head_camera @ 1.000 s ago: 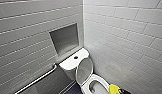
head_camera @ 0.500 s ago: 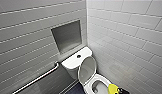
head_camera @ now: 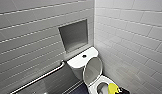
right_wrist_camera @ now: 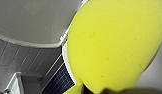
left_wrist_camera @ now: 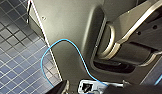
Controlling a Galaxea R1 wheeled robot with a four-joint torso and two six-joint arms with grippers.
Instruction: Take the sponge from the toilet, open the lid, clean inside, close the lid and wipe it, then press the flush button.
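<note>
The white toilet [head_camera: 80, 61] stands in the corner, with its oval lid [head_camera: 93, 70] raised against the tank. Its bowl [head_camera: 100, 81] lies open at the lower edge of the head view. The bright yellow sponge [head_camera: 113, 88] hangs over the bowl's right side, and my right gripper [head_camera: 122, 90] is shut on it. In the right wrist view the sponge [right_wrist_camera: 114, 45] looms large beside a white curved part of the toilet [right_wrist_camera: 34, 20]. The left wrist view looks along my own dark body down to the floor.
A round flush button [head_camera: 84, 56] sits on the tank top. A metal grab bar [head_camera: 39, 77] runs along the left wall below a recessed niche [head_camera: 74, 35]. A tiled wall [head_camera: 132, 37] closes in on the right. The floor [left_wrist_camera: 14, 50] has dark blue tiles, and a blue cable [left_wrist_camera: 62, 41] crosses my body.
The head view has shifted slightly, so the toilet sits a little further right. The sponge stays over the bowl in my right gripper.
</note>
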